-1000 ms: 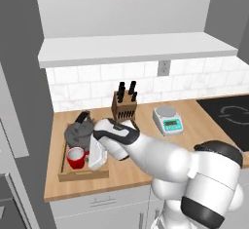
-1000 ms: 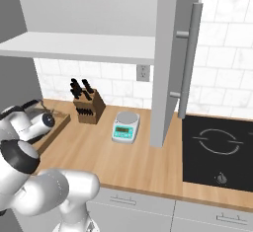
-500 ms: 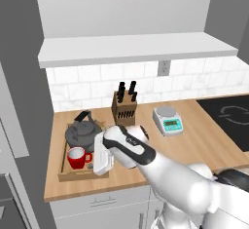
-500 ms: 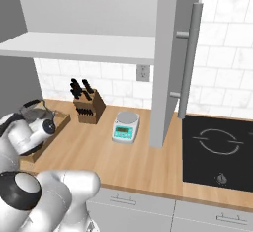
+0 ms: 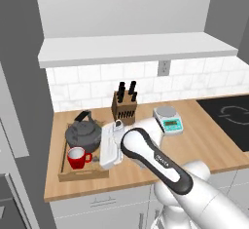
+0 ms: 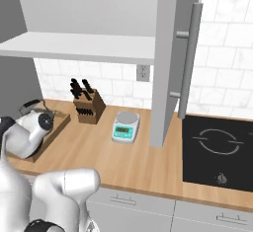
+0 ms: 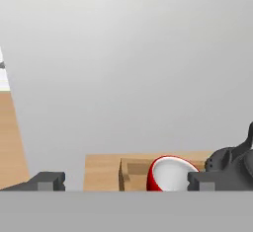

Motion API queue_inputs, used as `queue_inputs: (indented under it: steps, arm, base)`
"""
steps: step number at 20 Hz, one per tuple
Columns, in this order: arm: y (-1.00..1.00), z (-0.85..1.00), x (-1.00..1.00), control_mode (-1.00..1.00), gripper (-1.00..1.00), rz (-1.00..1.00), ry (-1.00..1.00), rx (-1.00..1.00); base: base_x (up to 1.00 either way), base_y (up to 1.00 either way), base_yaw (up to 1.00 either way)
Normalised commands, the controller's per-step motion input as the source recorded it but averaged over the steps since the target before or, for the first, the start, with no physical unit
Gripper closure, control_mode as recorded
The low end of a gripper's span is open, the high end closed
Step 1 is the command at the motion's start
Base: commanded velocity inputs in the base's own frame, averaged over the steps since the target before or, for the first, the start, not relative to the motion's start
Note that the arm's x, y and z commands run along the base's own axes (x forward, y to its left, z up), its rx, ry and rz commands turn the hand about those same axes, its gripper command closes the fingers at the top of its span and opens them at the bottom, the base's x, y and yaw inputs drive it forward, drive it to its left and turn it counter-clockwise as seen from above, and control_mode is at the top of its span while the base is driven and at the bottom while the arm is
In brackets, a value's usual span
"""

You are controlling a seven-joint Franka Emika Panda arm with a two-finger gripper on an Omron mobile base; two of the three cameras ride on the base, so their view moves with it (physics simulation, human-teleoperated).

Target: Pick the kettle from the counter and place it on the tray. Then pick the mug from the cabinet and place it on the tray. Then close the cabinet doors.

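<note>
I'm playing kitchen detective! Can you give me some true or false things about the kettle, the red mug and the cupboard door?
1. The kettle sits on the wooden tray. True.
2. The red mug is still up in the cupboard. False: it stands on the tray, in front of the kettle.
3. The robot's fingers are squeezing the mug. False: they stand wide apart and hold nothing; the mug shows between them in the hand view.
4. A knife block stands by the tiled wall. True.
5. The cupboard door is shut. False: in the right base view it swings out over the counter.
6. A small kitchen scale sits on the counter. True.
</note>
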Motion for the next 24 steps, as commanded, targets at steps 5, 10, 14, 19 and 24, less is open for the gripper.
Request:
queue_inputs:
  steps: [5,10,14,19,24]
  arm:
    - [-0.13,0.49,-0.41,-1.00,-1.00,-0.24,0.28,-0.01]
    - [-0.06,0.00,0.00,-1.00,-1.00,-0.08,0.04,0.00]
    - [0.00,0.07,0.00,-1.00,-1.00,-0.20,0.08,0.00]
    - [0.00,0.35,-0.02,-1.00,-1.00,-0.37,0.22,0.00]
    - [-0.14,0.44,-0.07,-1.00,-1.00,-0.31,0.27,0.00]
  base:
    - [0.00,0.00,0.00]
    - [0.00,0.00,0.00]
    - [0.00,0.00,0.00]
    - [0.00,0.00,0.00]
    - [0.00,0.00,0.00]
